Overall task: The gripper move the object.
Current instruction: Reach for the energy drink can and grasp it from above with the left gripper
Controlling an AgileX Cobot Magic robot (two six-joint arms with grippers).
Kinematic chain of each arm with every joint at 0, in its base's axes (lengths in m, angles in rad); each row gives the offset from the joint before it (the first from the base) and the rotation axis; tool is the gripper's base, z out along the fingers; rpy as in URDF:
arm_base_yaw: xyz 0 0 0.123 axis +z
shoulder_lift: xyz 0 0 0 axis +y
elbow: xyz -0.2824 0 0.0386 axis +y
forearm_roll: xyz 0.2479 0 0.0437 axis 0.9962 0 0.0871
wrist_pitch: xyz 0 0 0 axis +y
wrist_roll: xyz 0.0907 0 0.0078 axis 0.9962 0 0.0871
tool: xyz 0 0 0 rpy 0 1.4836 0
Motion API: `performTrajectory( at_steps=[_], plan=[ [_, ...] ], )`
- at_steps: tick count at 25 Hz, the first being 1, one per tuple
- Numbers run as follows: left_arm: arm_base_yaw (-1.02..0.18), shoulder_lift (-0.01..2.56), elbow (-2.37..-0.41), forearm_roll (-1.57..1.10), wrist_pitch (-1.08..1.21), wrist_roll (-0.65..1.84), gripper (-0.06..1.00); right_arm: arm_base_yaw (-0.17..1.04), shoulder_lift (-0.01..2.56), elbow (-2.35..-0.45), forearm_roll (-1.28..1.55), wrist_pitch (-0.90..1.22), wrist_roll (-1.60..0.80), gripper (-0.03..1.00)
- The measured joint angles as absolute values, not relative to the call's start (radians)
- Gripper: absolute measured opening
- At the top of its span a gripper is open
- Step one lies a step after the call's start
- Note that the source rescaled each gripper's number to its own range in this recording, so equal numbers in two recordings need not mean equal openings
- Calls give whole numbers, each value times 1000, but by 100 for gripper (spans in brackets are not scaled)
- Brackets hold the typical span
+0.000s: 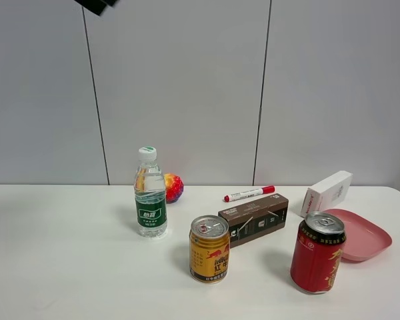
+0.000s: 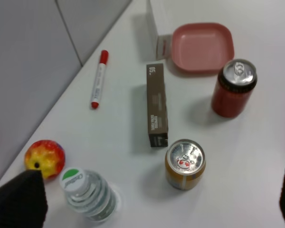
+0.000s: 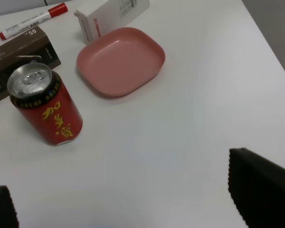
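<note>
Left hand [image 2: 156, 185] spread well away from gold can [image 2: 185, 164] — brown box [image 2: 156, 104] near, open table [image 1: 73, 267] leftward.

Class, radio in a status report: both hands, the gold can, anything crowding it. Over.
Left hand and right hand open, empty. Gold can upright, ungrasped. Brown box close behind it; red can apart on the right.

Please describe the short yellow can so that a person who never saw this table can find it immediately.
On the white table, find the long brown box near the middle. The gold-yellow can stands upright just in front of its left end, between the water bottle and the red can. It is the shorter can and shows a red bull emblem.
</note>
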State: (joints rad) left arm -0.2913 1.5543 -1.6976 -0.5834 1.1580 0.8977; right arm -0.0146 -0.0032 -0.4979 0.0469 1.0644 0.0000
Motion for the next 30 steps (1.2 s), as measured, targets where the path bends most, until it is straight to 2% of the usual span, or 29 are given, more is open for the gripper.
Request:
performTrajectory(
  at_steps=[7, 12, 30],
  plan=[
    [-561, 1798, -1780, -329, 1104, 848, 100, -15, -3, -498, 47, 1064, 0, 100],
    [-670, 1930, -1780, -178, 1101, 832, 100, -15, -3, -498, 47, 1064, 0, 100],
    [-689, 2188, -1784, -169, 968, 826, 100, -15, -3, -498, 47, 1064, 0, 100]
  ],
)
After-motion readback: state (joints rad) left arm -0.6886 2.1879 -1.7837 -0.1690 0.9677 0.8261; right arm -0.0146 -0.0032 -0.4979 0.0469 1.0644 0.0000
